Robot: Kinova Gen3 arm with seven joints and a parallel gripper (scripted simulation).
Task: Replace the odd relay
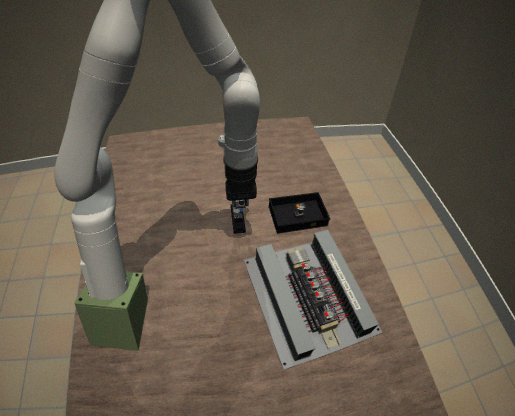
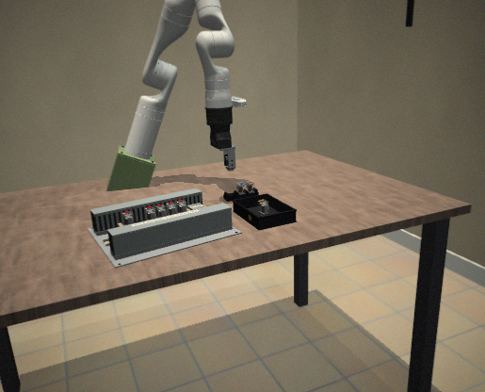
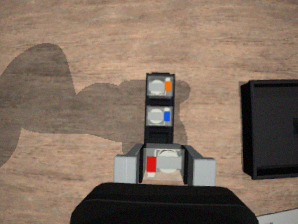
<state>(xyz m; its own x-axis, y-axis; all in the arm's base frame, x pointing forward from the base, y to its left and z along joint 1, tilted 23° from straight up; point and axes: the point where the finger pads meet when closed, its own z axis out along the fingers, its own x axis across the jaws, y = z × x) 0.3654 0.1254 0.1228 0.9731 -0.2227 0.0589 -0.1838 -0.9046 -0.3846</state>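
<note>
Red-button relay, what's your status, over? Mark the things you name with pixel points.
Fingers (image 1: 239, 203) (image 2: 231, 169) shut on red-button relay (image 3: 162, 161), held above table. Orange-button relay (image 1: 299, 209) (image 2: 264, 206) in tray (image 1: 275, 227) (image 2: 273, 222) (image 3: 247, 130). Socket gap in row unfilled. Nothing visibly blocking.

You can read no text, brand or number anywhere, even on the pale label strips (image 1: 344, 281) (image 2: 162, 218) along the duct beside the relay row (image 1: 316, 290) (image 2: 154, 210).

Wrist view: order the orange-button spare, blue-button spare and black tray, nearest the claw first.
1. Blue-button spare: straight ahead of the claw.
2. Orange-button spare: just beyond the blue one.
3. Black tray: off to the image's right.
</note>
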